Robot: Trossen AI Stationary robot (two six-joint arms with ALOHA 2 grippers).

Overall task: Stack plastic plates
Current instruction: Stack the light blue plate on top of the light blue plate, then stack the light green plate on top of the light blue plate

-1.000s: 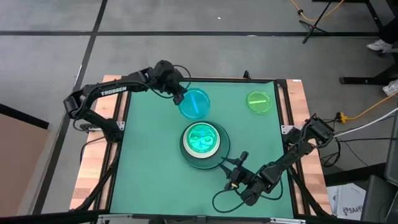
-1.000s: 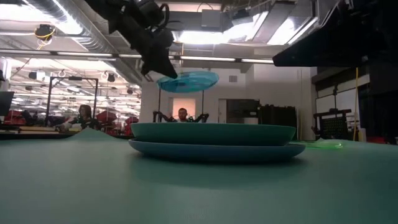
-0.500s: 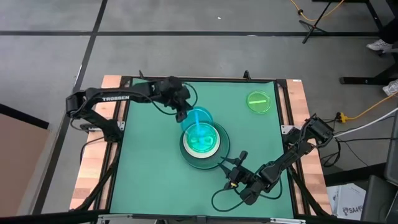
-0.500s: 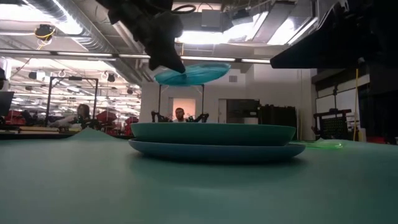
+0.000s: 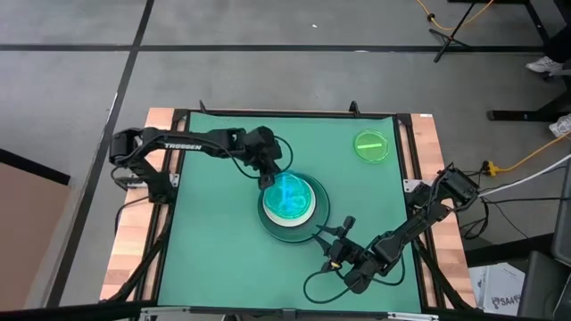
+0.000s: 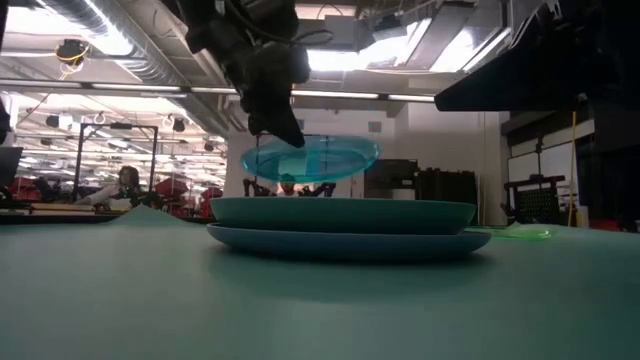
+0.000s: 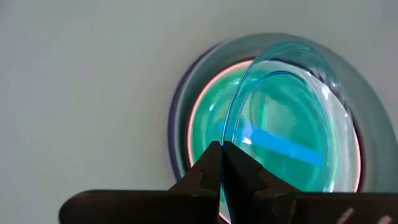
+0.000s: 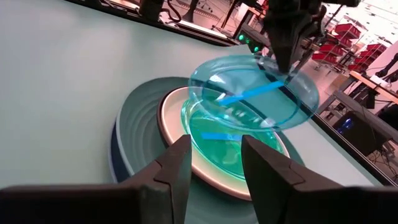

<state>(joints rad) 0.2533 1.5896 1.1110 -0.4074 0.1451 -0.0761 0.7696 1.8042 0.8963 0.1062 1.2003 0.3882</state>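
My left gripper (image 5: 268,176) is shut on a small translucent cyan plate (image 5: 287,192) and holds it just above the stack of plates (image 5: 308,227) at the table's middle. In the right wrist view the stack shows a dark blue bottom plate (image 8: 115,158), a teal one (image 8: 138,109), a white rim (image 8: 169,118) and a translucent green plate (image 8: 227,146) inside. A bright green small plate (image 5: 371,145) lies flat near the far right corner. My right gripper (image 5: 337,245) waits open, near and right of the stack. My left gripper pinches the cyan plate's rim (image 7: 222,155) between its two fingers, on the plate's far-left side. The fingers come from above, pointing down (image 6: 275,125). The plate (image 6: 310,157) is lifted clear, close to level, a short way above the stack (image 6: 340,225).
The green mat (image 5: 214,241) is bare to the left and near side of the stack. Wooden boards (image 5: 134,250) flank the mat. My right arm (image 5: 419,218) lies along the near right edge, with a cable loop (image 5: 317,283) beside it. People sit in the room beyond the table (image 6: 130,182).
My left gripper has carried the cyan plate from just beyond the stack toward the near side, over the stack, then moved down. The plate, earlier high and beside the stack, now hovers low over the stack's middle. The gripper has stayed shut.
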